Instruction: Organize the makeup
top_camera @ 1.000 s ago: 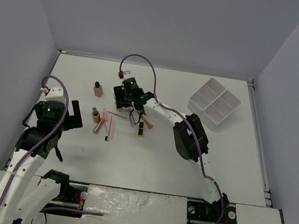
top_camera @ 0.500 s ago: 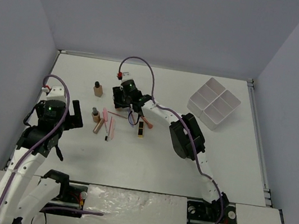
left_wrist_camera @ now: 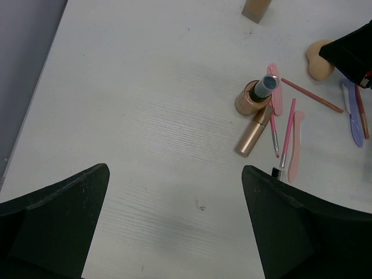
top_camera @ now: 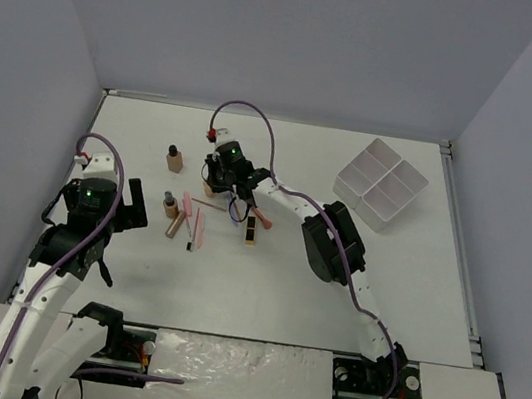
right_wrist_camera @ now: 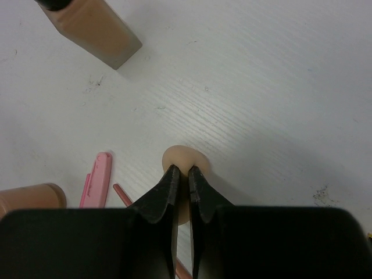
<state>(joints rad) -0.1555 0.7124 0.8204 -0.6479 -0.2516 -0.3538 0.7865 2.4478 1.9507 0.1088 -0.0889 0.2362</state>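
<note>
- Beige foam is what the right gripper has pinched. Its jaws stand almost together on the egg-shaped sponge, which sits on the table at the back of the makeup cluster.
- Foam that soft squashes, so I'd judge the hold to be thin. Lift straight up and slowly, watching that the sponge comes away with the fingertips instead of popping out.
- Just beside it lie a flat pink stick and a thinner reddish one, and a vertical rise should avoid dragging them. The square tan bottle stands farther off, apart from the grip.
- Over to the right, well apart, is the white tray. Carry the sponge high over the lipstick and let go low inside one compartment.
- On the other side the left gripper hangs with jaws wide, holding nothing, above bare table near the round bottle. It looks best kept out of this move.
</note>
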